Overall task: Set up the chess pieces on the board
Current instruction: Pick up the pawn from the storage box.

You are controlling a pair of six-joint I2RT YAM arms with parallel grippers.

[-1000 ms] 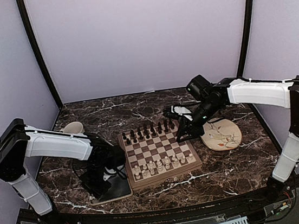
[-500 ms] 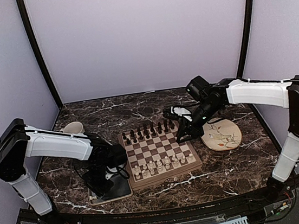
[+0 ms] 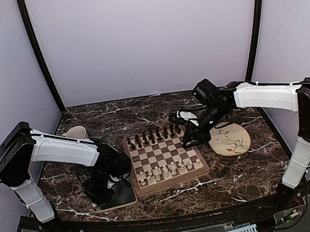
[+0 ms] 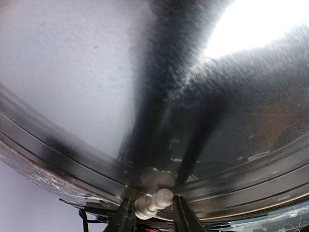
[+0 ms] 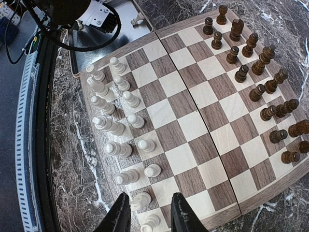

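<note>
The board [image 3: 172, 183] lies mid-table, with the dark brown pieces [image 3: 151, 135] in its far rows and the cream-white pieces [image 3: 166, 171] in its near rows. My left gripper [image 3: 108, 185] is down on the grey metal tray [image 3: 125, 197]. In the left wrist view the left gripper [image 4: 153, 217] has its fingers against both ends of a cream-white piece [image 4: 154, 202] lying on the tray [image 4: 72, 72]. My right gripper [image 3: 192, 140] hovers over the board's right edge. In the right wrist view the right gripper [image 5: 149, 215] is open and empty above a white knight [image 5: 141, 199] on the board [image 5: 193, 125].
A cream mug [image 3: 77, 133] stands at the left, behind the left arm. A round floral plate [image 3: 231, 139] lies right of the board, under the right arm. The tray touches the board's left side. Dark marble table all around.
My left gripper has shifted slightly over the tray toward the board. The right gripper has barely moved.
</note>
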